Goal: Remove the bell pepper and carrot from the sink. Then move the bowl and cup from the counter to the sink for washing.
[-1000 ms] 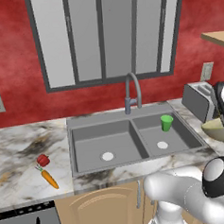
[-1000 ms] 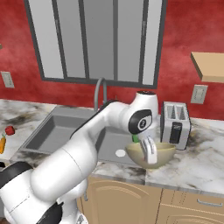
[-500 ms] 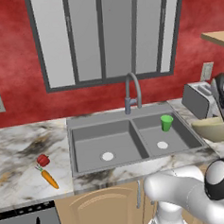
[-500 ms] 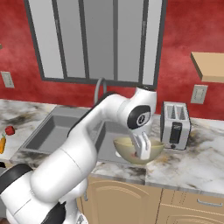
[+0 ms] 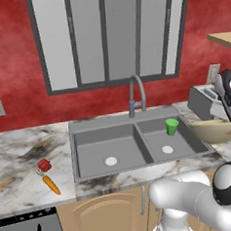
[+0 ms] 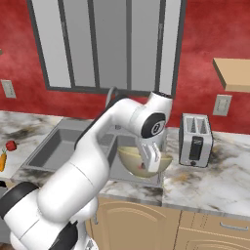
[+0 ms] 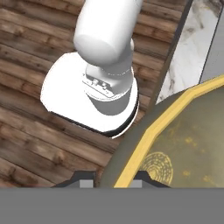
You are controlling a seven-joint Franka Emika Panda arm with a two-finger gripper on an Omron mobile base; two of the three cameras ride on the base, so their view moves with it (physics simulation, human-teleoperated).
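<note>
the bowl [image 6: 141, 163] step is in hand: it is carried above the front right corner of the sink [image 5: 107, 149], clear of the counter [image 6: 210, 183], and is seen at the sink's right edge in the left base view. the bell pepper [image 5: 43, 165] and the carrot [image 5: 51, 184] are already laid on the counter well to the left of the sink, the carrot just in front of the pepper, so the removal part is judged done. the cup [image 5: 172, 126] is seen standing in the sink's right basin, near its back wall.

the next move is judged to call for the bowl to be taken further over the right basin, lowered beside the cup without knocking it, and only then let go.

the gripper [image 6: 150, 158] is closed narrowly on the bowl's rim; in the hand view the yellow rim [image 7: 153, 131] is pinched between the two fingertips [image 7: 86, 180], one inside the bowl and one outside. nothing else is touched by it. a toaster [image 6: 195, 139] stands just right of the sink and should be kept clear.
</note>
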